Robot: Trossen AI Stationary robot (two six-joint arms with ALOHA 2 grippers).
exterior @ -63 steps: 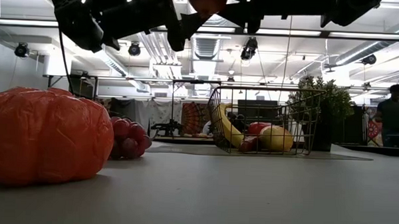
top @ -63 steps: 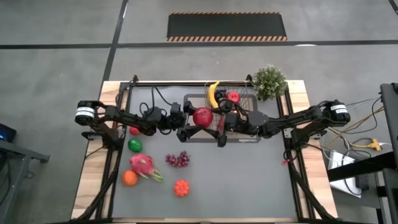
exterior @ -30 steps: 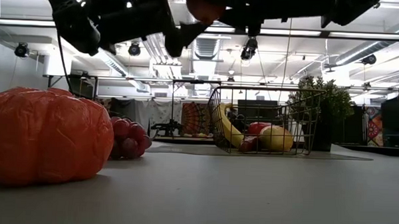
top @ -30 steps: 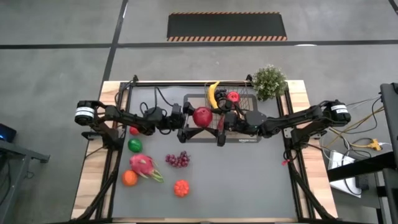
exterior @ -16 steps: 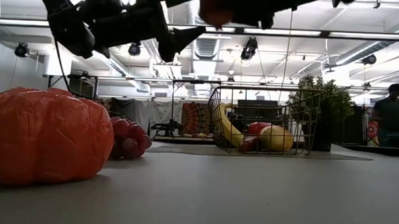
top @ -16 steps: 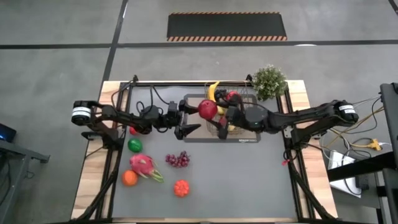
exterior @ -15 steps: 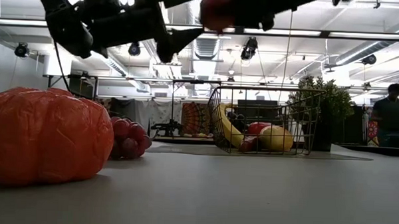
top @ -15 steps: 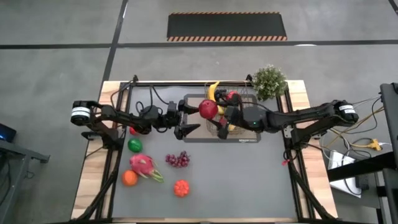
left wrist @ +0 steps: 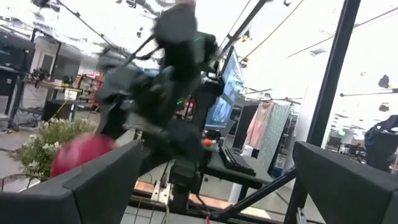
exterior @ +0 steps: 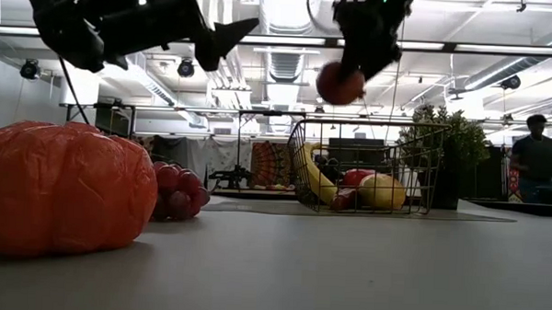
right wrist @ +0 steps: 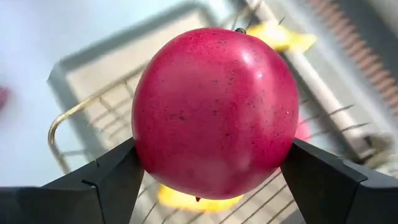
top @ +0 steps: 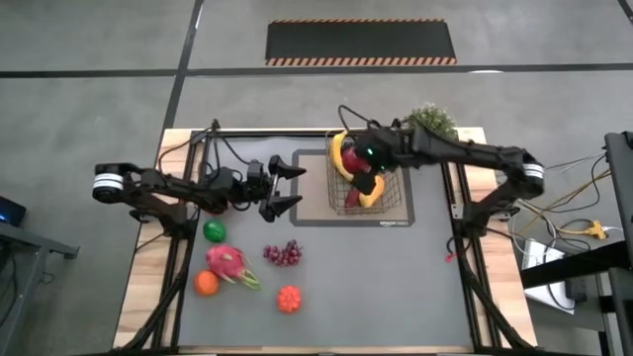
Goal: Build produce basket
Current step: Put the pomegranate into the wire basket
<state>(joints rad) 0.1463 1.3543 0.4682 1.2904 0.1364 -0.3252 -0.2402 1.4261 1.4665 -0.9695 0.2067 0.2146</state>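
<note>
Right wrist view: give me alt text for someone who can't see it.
A red apple fills the frame, clamped between the right gripper's two dark fingers. Below it, blurred, lies the wire basket with yellow produce inside.

Basket at the table's 12 o'clock, loose produce at 7 o'clock

The basket (top: 370,184) sits on a mat (top: 307,213), a potted plant (top: 435,119) at its 2 o'clock. The right gripper (top: 362,185) holds an apple (exterior: 339,84) above the basket; the left gripper (top: 287,188) hangs at its 9 o'clock. Grapes (top: 283,253), dragon fruit (top: 226,262) and other produce lie at 7 o'clock.
</note>
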